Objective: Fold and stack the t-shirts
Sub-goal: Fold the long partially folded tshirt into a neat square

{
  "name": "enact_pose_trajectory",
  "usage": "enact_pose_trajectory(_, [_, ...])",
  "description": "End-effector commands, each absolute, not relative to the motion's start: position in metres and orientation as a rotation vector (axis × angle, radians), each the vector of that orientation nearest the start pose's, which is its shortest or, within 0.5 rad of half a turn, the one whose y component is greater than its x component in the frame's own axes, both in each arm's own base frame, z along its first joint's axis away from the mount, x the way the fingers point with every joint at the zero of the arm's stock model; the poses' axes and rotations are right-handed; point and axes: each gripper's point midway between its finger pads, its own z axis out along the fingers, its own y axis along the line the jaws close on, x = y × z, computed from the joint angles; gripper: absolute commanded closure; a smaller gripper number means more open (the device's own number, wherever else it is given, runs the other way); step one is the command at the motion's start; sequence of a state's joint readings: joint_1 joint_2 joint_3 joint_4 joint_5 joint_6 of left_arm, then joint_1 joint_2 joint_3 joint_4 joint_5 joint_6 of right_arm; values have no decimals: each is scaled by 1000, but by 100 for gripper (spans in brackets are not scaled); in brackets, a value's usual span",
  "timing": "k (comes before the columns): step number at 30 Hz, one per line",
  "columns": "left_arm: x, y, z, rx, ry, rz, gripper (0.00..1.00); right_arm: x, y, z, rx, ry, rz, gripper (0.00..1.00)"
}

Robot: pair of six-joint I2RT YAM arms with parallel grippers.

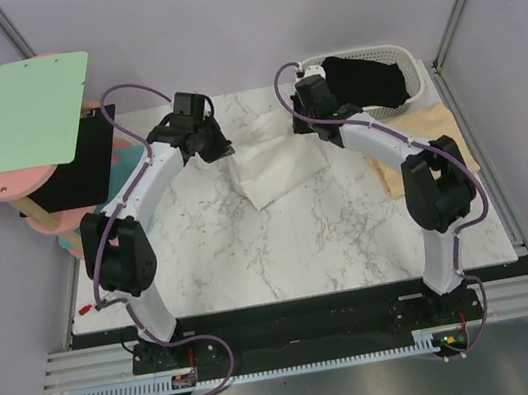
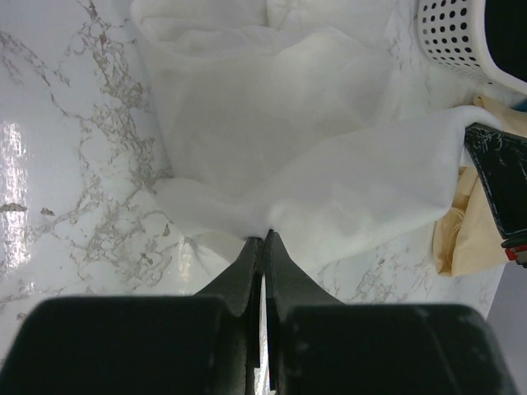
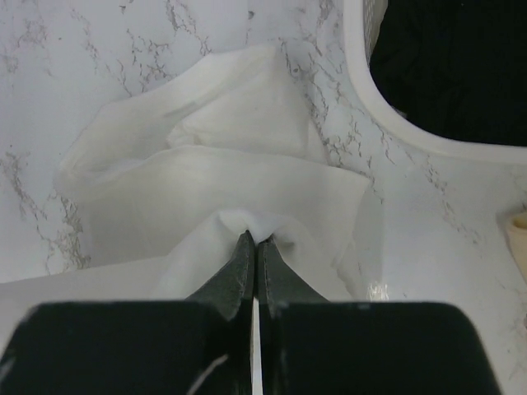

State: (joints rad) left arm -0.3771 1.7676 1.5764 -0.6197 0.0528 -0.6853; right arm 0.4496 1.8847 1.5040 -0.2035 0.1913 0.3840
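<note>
The white t-shirt [image 1: 274, 163] lies crumpled at the back middle of the marble table, held up by its near part; no print shows. My left gripper [image 1: 213, 148] is shut on its left part [image 2: 272, 148], jaws pinched on cloth [image 2: 263, 237]. My right gripper [image 1: 310, 119] is shut on its right part [image 3: 206, 189], jaws pinched on a cloth fold [image 3: 256, 237]. The black t-shirt [image 1: 366, 82] lies in the white basket [image 1: 411, 61] at the back right. The tan t-shirt [image 1: 435, 128] lies on the table right of the right arm, partly hidden by it.
A green board [image 1: 32, 113] on a pink stand, with a black panel [image 1: 76, 163] under it, stands at the back left. The basket's rim [image 3: 387, 115] is close to the right gripper. Bare marble [image 1: 294, 253] spans the table's middle and front.
</note>
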Motion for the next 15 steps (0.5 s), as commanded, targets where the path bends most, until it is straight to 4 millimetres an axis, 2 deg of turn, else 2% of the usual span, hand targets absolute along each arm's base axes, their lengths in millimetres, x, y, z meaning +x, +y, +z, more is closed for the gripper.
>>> enact_pose_trajectory(1, [462, -200, 181, -319, 2407, -590, 98, 547, 226, 175, 36, 2060, 316, 98])
enact_pose_trajectory(2, [471, -200, 184, -319, 2395, -592, 98, 556, 223, 171, 42, 2060, 317, 98])
enact_pose_trajectory(3, [480, -194, 171, -342, 2415, -591, 98, 569, 228, 184, 46, 2021, 339, 97])
enact_pose_trajectory(4, [485, -191, 165, -359, 2424, -590, 98, 580, 228, 160, 47, 2049, 328, 97])
enact_pose_trajectory(5, [492, -190, 166, -370, 2415, -597, 98, 596, 235, 177, 39, 2002, 353, 95])
enact_pose_trajectory(6, [497, -186, 155, -391, 2433, -601, 98, 605, 238, 173, 35, 2001, 358, 94])
enact_pose_trajectory(7, [500, -184, 152, -408, 2437, -598, 98, 616, 240, 141, 35, 2040, 345, 90])
enact_pose_trajectory(8, [505, -183, 154, -415, 2425, -602, 90, 632, 247, 161, 37, 1982, 363, 81])
enact_pose_trajectory(9, [508, -183, 151, -413, 2430, -609, 82, 640, 250, 157, 45, 1973, 373, 69])
enact_pose_trajectory(10, [511, -183, 148, -408, 2434, -609, 69, 647, 255, 132, 42, 1996, 369, 54])
enact_pose_trajectory(11, [511, -185, 150, -395, 2432, -616, 39, 655, 262, 147, 36, 1954, 403, 35])
enact_pose_trajectory(12, [508, -189, 151, -379, 2435, -621, 32, 659, 264, 147, 41, 1935, 419, 23])
enact_pose_trajectory(13, [505, -190, 160, -361, 2420, -622, 26, 661, 262, 158, 58, 1909, 437, 13])
enact_pose_trajectory(14, [498, -190, 156, -353, 2434, -605, 6, 657, 259, 153, 63, 1917, 429, 2])
enact_pose_trajectory(15, [492, -193, 155, -336, 2437, -573, 4, 657, 256, 164, 72, 1884, 423, 2])
